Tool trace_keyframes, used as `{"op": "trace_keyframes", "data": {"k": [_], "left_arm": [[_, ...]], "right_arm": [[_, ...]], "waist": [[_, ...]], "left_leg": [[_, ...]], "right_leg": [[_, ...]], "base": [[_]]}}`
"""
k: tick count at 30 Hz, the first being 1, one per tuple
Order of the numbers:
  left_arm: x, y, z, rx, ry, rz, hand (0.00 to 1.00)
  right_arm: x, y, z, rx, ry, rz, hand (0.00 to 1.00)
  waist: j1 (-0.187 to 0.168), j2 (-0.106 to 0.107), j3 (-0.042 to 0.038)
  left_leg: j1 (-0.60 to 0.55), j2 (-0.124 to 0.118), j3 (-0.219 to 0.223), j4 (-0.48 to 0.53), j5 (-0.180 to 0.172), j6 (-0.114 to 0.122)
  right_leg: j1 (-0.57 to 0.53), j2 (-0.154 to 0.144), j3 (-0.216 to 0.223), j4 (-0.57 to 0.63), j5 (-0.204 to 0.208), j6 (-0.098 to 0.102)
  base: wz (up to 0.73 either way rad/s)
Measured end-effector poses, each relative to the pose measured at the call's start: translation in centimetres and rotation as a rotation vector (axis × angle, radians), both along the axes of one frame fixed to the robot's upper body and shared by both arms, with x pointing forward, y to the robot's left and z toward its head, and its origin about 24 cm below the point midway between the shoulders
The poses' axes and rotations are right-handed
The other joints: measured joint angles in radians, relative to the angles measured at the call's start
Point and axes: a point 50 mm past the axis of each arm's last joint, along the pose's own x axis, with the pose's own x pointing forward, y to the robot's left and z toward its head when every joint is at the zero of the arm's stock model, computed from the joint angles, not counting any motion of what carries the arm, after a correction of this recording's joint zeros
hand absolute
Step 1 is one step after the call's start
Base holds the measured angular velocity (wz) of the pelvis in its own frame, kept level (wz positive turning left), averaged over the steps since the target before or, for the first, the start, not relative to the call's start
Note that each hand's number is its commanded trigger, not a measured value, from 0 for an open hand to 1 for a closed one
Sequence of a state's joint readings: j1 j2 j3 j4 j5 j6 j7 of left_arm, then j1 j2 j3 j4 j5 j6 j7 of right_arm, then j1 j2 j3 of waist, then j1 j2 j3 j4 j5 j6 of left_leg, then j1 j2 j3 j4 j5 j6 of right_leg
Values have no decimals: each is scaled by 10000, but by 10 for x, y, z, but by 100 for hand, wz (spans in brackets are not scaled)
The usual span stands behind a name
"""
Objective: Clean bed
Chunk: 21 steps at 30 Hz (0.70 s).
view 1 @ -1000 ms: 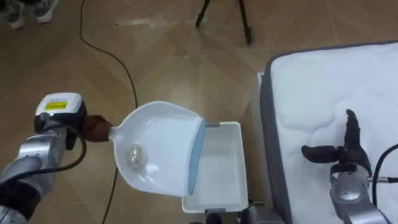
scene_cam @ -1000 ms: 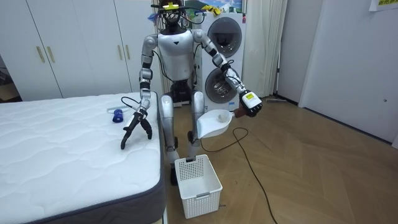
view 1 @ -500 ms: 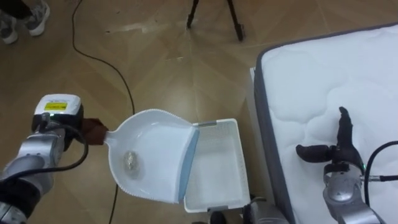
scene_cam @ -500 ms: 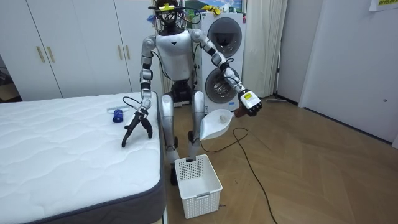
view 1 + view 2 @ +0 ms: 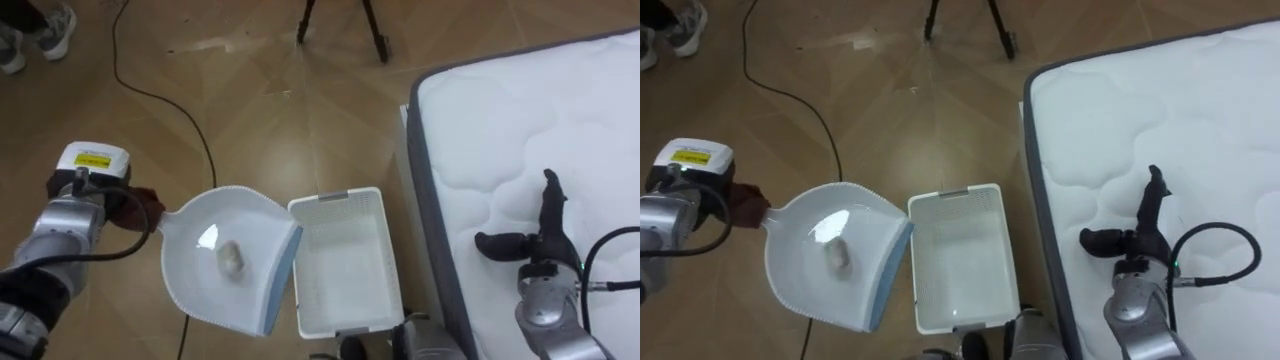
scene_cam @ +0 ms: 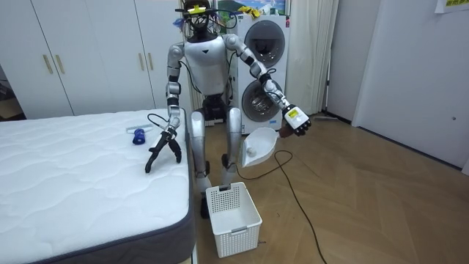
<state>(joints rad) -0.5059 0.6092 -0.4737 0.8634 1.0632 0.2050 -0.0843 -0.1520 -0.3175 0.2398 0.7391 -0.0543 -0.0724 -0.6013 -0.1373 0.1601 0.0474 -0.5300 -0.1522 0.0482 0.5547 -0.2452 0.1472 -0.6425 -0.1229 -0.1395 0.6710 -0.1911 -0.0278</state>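
Note:
My left hand (image 5: 133, 203) is shut on the handle of a white dustpan (image 5: 215, 262) with a blue lip, held over the floor just left of a white slatted basket (image 5: 345, 262). A small crumpled pale ball (image 5: 232, 258) lies in the pan. The lip points down toward the basket's left rim. My right hand (image 5: 538, 240) is open over the edge of the white bed (image 5: 540, 110), fingers straight and thumb spread. In the room view I stand beside the bed (image 6: 73, 183), behind the basket (image 6: 233, 209), with a small blue thing (image 6: 138, 136) on the mattress beyond my right hand (image 6: 163, 149).
A dark cable (image 5: 190, 130) runs over the wooden floor left of the basket. Tripod legs (image 5: 375, 30) and a person's shoes (image 5: 40, 20) stand at the far edge. Stacked washing machines (image 6: 264, 66) and wardrobe doors (image 6: 80, 51) are behind me.
The dustpan has turned a little and tilted its lip further down. The ball has rolled toward the lip. The right hand stays over the bed.

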Motion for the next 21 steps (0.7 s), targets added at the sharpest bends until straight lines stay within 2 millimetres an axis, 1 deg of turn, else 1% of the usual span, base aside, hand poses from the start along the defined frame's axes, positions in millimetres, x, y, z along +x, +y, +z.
{"op": "trace_keyframes", "data": {"k": [3,5,7,9,10,11,12,13,15,17,19,20,21], "left_arm": [[0,3,2,68,51,79,100],[-1,6,3,149,34,144,100],[-2,12,6,277,61,255,100],[-4,23,12,563,83,527,100],[-5,26,13,639,81,597,100],[-7,31,15,786,62,773,100],[-7,33,17,871,6,851,100],[-6,33,17,887,-26,865,100],[-5,33,19,909,-133,828,100],[-6,34,19,938,-165,834,100],[-6,36,21,1005,-231,842,100],[-6,36,21,1040,-289,832,100],[-6,37,22,1072,-329,831,100]], "right_arm": [[-1,0,0,-529,86,316,0],[-1,1,0,-633,110,371,0],[-2,0,-1,-653,121,319,0],[-2,0,-1,-624,128,312,0],[-2,0,-1,-620,138,312,0],[-2,0,-1,-610,142,288,0],[-2,-1,-1,-642,136,250,0],[-2,-2,-1,-661,123,235,0],[-2,-3,0,-738,56,155,0],[-1,-4,2,-823,11,124,0],[-1,-6,3,-1018,-18,170,0],[0,-7,4,-1105,-46,211,0],[1,-8,6,-1201,-100,256,0]], "waist": [[-17,123,-19],[-50,199,-8],[-88,279,12],[-194,380,6],[-198,384,6],[-200,437,3],[-203,537,-2],[-206,586,-2],[-228,782,3],[-224,907,10],[-223,991,17],[-219,1045,8],[-215,1151,-1]], "left_leg": [[28,1,12,4,-1,-3],[93,1,42,1,0,1],[167,0,98,-21,-1,-2],[247,-8,194,-61,-2,-4],[278,-8,241,-72,-3,-5],[311,-8,306,-84,-4,-7],[313,-7,314,-84,-4,-6],[318,-6,314,-84,-5,-7],[366,-5,329,-87,-10,-16],[385,-5,362,-90,-24,-60],[391,-4,446,-90,-71,-419],[390,-2,538,-104,-128,-851],[437,5,593,-203,-115,-962]], "right_leg": [[10,-2,9,20,18,28],[62,6,48,22,17,28],[101,37,188,31,7,47],[129,53,333,40,-10,81],[132,58,367,54,-13,84],[137,90,455,51,-16,92],[144,138,562,24,14,139],[144,155,609,24,32,167],[135,205,849,45,80,248],[131,189,860,47,103,287],[125,184,969,35,135,340],[126,185,1112,23,164,379],[156,184,1127,8,205,419]], "base": [[0],[-4],[-7],[-10],[-16],[-17],[-13],[-5],[0],[-5],[-9],[-13],[-16]]}}
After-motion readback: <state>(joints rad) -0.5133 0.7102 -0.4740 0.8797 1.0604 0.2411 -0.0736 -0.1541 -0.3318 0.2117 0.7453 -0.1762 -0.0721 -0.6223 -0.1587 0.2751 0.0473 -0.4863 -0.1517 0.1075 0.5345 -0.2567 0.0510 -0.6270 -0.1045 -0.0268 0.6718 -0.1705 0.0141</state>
